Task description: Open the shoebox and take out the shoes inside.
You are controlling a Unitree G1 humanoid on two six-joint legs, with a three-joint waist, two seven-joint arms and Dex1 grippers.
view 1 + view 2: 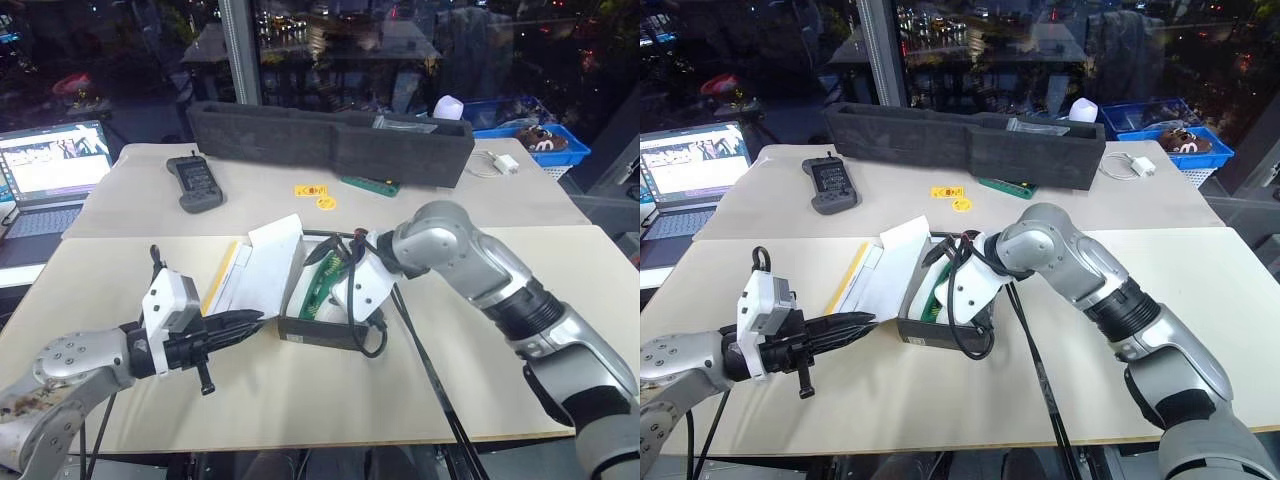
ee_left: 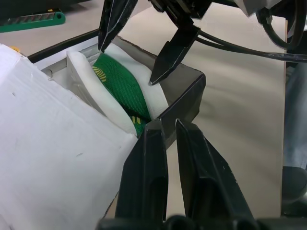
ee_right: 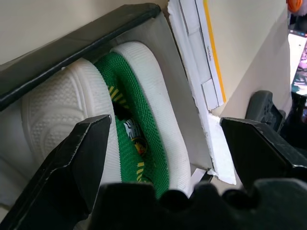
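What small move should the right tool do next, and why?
Probably lower the right tool a little and close it on the shoes. The shoebox is already open with its lid folded back, the shoes are inside it, and the open tool hangs just above them, one finger on each side.

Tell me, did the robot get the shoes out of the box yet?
Not yet. The opening is done: the shoebox has its lid flipped back on the table. In hand now: the right gripper hangs over the box with its fingers spread wide, above the green shoes. The left gripper, shut, points at the box beside it. Left to do: grab the shoes, both in the box, and lift them out.
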